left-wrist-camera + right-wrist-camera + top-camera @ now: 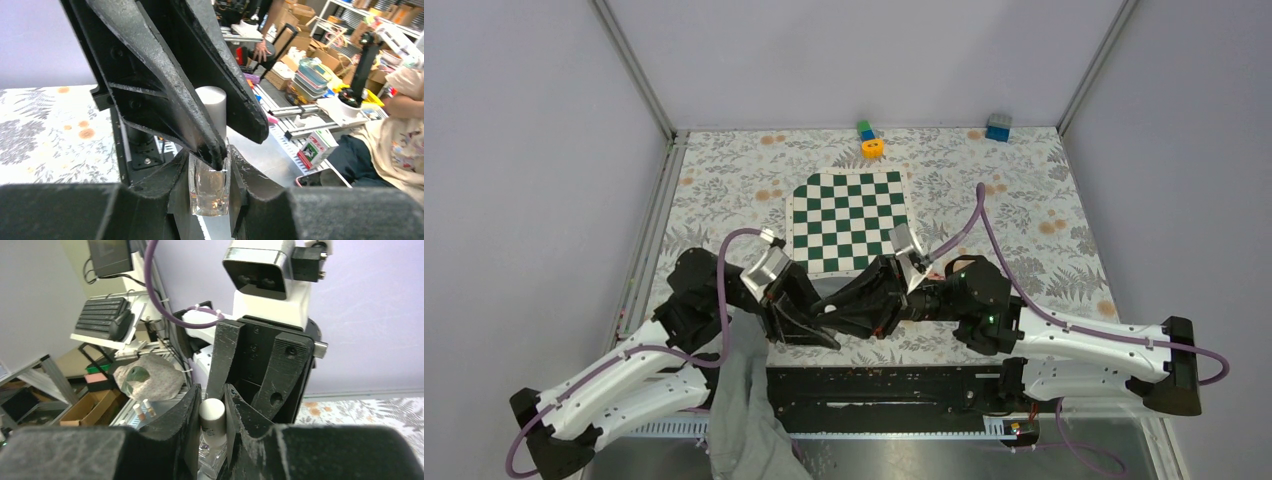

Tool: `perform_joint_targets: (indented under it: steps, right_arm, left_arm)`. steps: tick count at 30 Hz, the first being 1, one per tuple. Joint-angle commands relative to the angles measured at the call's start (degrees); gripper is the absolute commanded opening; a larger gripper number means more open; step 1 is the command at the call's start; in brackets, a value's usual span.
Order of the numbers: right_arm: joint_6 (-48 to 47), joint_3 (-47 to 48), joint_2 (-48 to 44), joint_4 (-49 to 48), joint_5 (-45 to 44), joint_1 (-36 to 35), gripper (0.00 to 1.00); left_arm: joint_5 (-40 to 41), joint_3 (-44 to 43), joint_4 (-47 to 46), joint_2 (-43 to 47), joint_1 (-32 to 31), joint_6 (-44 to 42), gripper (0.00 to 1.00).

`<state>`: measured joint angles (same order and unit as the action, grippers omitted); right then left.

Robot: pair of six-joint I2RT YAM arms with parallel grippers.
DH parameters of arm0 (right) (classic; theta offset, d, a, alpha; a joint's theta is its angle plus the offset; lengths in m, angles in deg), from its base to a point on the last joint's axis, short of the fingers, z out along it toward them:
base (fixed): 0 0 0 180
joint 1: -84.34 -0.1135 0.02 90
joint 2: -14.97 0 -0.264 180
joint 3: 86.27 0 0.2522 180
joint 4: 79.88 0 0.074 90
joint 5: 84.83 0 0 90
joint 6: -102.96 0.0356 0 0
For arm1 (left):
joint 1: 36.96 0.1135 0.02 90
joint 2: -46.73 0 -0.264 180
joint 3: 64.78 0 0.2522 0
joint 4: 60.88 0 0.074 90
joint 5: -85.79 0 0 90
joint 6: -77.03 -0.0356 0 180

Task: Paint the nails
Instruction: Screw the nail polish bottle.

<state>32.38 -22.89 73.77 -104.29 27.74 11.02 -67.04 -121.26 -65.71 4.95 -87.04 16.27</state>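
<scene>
In the top view, the bottle (829, 308) is almost wholly covered where the left gripper (824, 330) and right gripper (834, 305) meet; only a pale speck is seen. The grey sleeve (749, 420) is cut off by the lower edge and its upper end is covered by the left arm (694, 300), so the nails are hidden. In the right wrist view, the glass body below the cap (212, 415) is largely masked by black fingers (187, 425). Two pale tubes (141, 409) with brownish tips are too small to be identified.
</scene>
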Motion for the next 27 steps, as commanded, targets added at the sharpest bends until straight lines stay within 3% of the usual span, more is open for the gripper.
perform_joint_targets:
  steps: [1,10,13,18,22,27]
  right_arm:
    - [-0.2,0.7,-0.7,6.0,-4.1,-0.4,0.0]
    - [3.7,5.1,2.5,20.2,-23.8,-0.4,0.0]
    - [7.4,7.6,5.5,25.2,-30.9,-0.5,0.0]
    - [14.5,13.7,13.0,32.9,-38.1,-0.4,0.0]
    - [21.9,17.0,18.1,36.3,-41.5,-0.4,0.0]
    - [25.5,16.6,19.3,33.5,-43.2,-0.4,0.0]
  left_arm:
    - [9.7,-1.4,3.7,2.0,3.0,-6.5,0.0]
    - [34.4,-3.2,19.3,4.6,4.3,-17.3,0.0]
    - [44.7,-3.2,23.0,5.1,4.2,-19.0,0.0]
    - [55.0,-3.8,26.7,4.1,4.2,-19.4,0.0]
    - [60.6,-4.5,29.4,2.5,4.2,-19.6,0.0]
    - [61.3,-5.0,30.4,1.2,4.1,-20.0,0.0]
